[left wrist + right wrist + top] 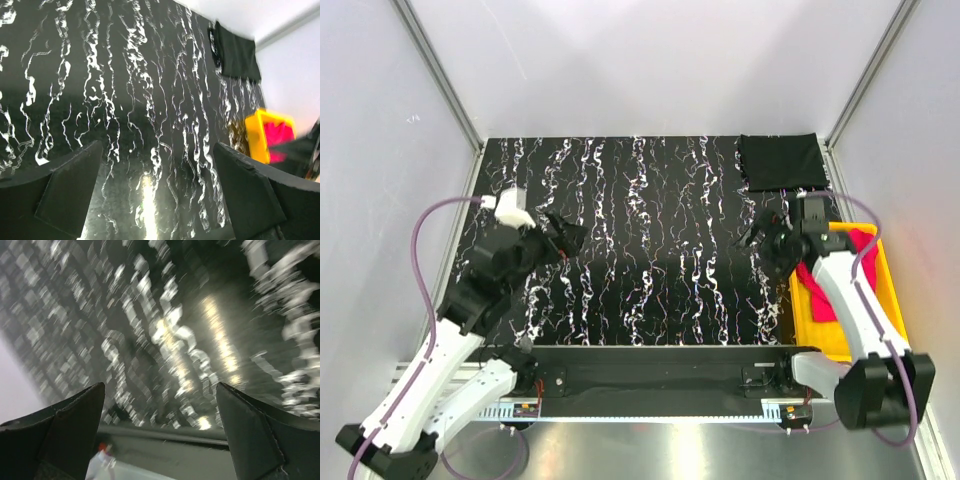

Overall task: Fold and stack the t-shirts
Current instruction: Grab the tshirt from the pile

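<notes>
Honestly, the main worry for me is the red t-shirt: it sits bunched up in the yellow tray at the right edge of the table, and the right arm is stretched right over that tray, hiding a good part of the cloth. If a gripper dives in there it could easily pinch just 1 layer, or catch the tray wall and drag the whole tray along, since nothing looks like it pins the tray down. The black t-shirt lies flat and looks already folded in the far right corner, just beside the frame post. Black cloth on a black top is a pain to see, so a reach for its edge could miss or scrunch the fold. Stacking the red one on it that close to the corner also leaves little room for the arm, I think. Both tools are empty right now: the left gripper hangs over the left side of the table with its jaws spread wide, and the right gripper hovers near the tray's far left corner, jaws wide apart too, touching nothing. The right wrist view is smeared, so I can't read any detail there. Surface is a glossy black tabletop with white veins, and it throws back lamp glare, which won't help either. Plain white walls close it in on 3 sides, with aluminium posts in the corners, and purple cables loop off both arms.
</notes>
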Tool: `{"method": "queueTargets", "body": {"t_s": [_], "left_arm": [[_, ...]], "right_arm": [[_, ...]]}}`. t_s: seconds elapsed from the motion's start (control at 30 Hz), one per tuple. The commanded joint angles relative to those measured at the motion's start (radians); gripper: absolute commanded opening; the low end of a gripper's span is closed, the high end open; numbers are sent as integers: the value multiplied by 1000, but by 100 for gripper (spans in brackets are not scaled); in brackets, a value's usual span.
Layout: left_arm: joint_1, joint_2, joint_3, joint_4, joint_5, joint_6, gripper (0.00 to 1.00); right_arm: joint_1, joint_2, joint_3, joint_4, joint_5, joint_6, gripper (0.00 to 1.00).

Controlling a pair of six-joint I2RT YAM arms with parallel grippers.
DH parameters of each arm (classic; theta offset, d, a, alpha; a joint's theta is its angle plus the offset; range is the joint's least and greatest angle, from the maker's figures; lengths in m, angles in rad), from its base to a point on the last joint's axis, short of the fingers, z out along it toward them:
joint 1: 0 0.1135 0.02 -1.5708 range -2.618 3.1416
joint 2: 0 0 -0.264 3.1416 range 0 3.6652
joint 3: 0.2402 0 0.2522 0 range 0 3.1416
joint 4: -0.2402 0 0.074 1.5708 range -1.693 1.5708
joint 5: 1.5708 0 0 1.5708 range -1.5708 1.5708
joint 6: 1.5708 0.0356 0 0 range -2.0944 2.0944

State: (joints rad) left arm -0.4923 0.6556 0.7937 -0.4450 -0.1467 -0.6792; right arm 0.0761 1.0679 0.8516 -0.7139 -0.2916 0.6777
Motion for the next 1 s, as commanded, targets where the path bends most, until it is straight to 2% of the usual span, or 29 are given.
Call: {"method": "queueTargets", "body": {"t_s": [0.0,0.07,0.17,0.2,0.23,0.3,0.4,0.47,0.57,0.63,0.73,0.87,0.97], "left_arm": [[14,90,145,-64,156,176,99],[20,122,197,-77,260,233,99],[27,176,240,-70,321,277,99],[32,191,255,-72,375,299,99],[40,231,286,-72,412,361,99],[46,272,315,-84,508,420,99],[43,325,348,-104,548,483,99],[41,326,338,-93,558,510,99],[31,316,320,-96,533,566,99],[9,311,309,-109,518,602,99],[-34,308,302,-135,451,658,99],[-43,277,269,-141,398,667,99],[-43,256,256,-146,403,662,99]], "right_arm": [[-10,84,177,-257,326,-128,100],[-13,104,259,-301,437,-124,100],[-65,110,328,-317,451,-132,100],[-70,119,340,-318,450,-115,98],[-132,125,358,-318,448,-103,95],[-185,167,371,-331,428,-83,85],[-255,234,377,-345,488,-72,83],[-286,262,377,-341,572,-89,84],[-318,361,389,-287,630,-153,92],[-329,408,409,-254,664,-162,94],[-367,498,425,-145,613,-191,95],[-375,624,443,-40,614,-175,94],[-380,703,426,8,614,-139,87]]}}
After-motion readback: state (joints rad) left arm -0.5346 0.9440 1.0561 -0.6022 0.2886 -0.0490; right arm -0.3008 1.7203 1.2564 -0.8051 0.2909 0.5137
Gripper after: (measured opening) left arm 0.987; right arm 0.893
